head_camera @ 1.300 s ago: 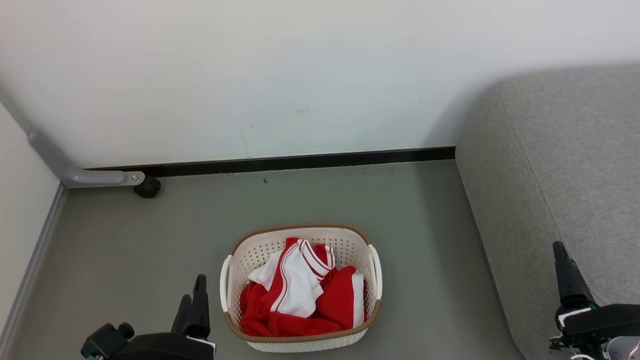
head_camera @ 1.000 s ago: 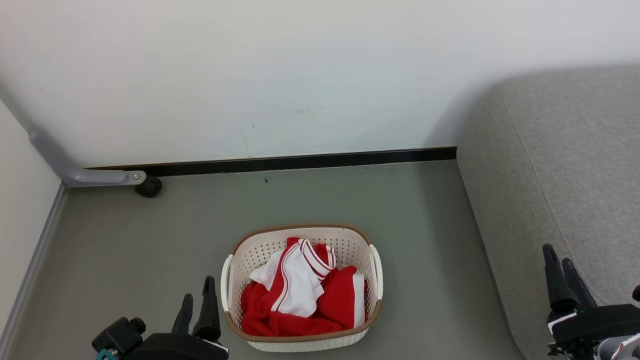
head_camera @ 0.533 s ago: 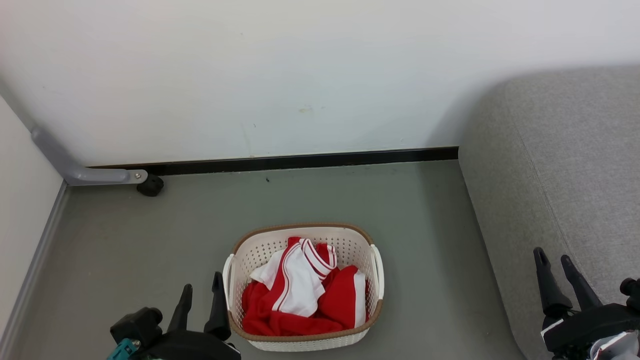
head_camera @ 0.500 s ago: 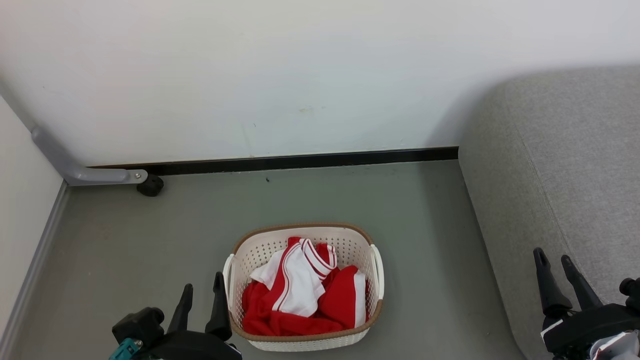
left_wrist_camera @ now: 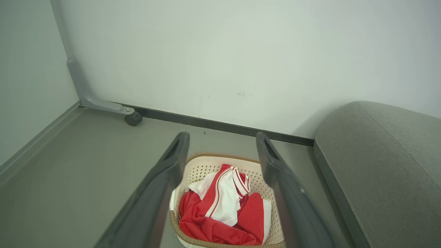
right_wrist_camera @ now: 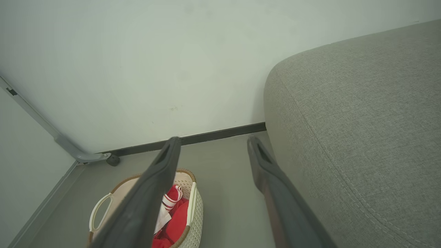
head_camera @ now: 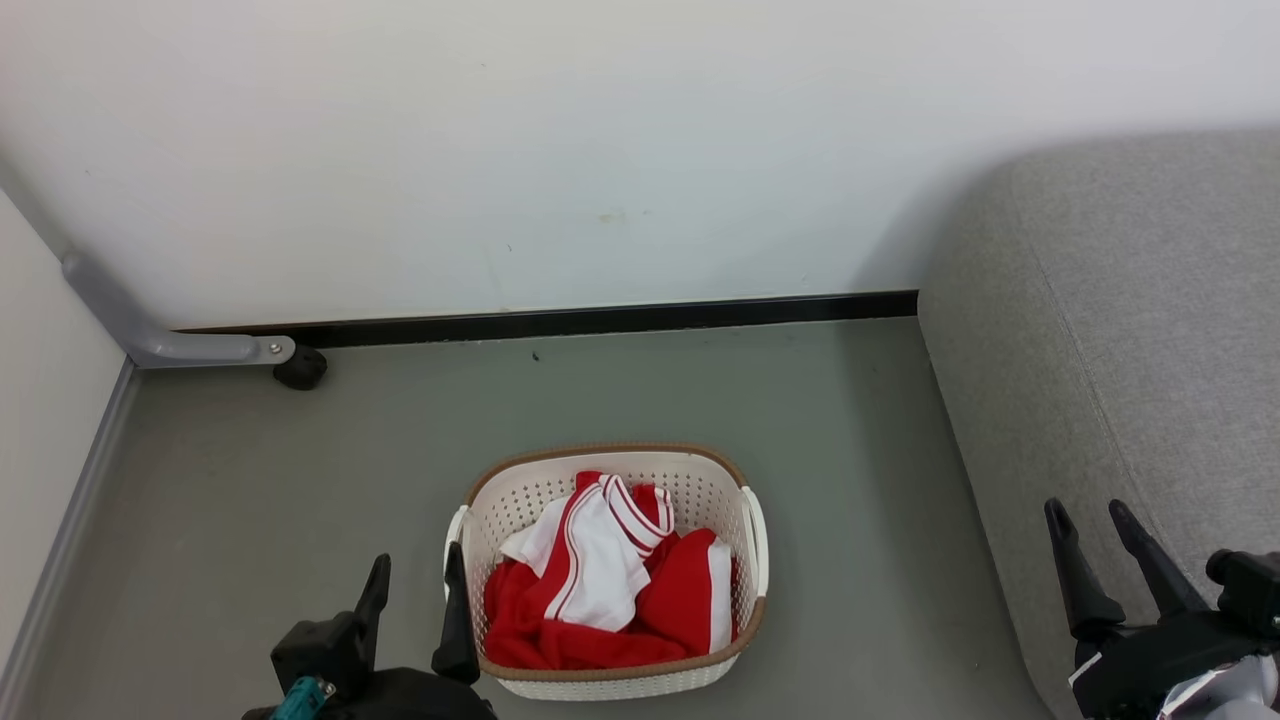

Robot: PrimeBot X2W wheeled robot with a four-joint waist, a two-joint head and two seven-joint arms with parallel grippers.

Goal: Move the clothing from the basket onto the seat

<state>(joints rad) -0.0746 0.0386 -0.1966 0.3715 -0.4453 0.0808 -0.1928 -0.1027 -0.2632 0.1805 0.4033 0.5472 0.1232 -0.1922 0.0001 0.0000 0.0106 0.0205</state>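
Observation:
The red and white clothing [head_camera: 600, 590] lies crumpled in the cream basket [head_camera: 746, 600] with a brown rim, on the grey floor. In the left wrist view the clothing [left_wrist_camera: 220, 210] and the basket [left_wrist_camera: 200, 168] sit between and below my open fingers. My left gripper [head_camera: 417, 578] hangs open at the basket's left side, its right finger over the left handle. Over the front edge of the light-grey seat [head_camera: 1150, 330] at the right, my right gripper [head_camera: 1088, 518] is open and empty. The right wrist view shows the seat [right_wrist_camera: 361, 120] to the right and the basket [right_wrist_camera: 196, 203] low on the left.
A white wall with a black skirting [head_camera: 600, 322] runs behind the basket. A grey frame leg with a black caster [head_camera: 300, 368] stands at the back left, beside a pale side panel [head_camera: 40, 400]. Open grey floor [head_camera: 700, 400] lies between basket, wall and seat.
My left gripper has moved right, up to the basket's left handle. My right gripper has shifted left along the seat's edge, its two fingers now showing spread apart. Basket and clothing stay put.

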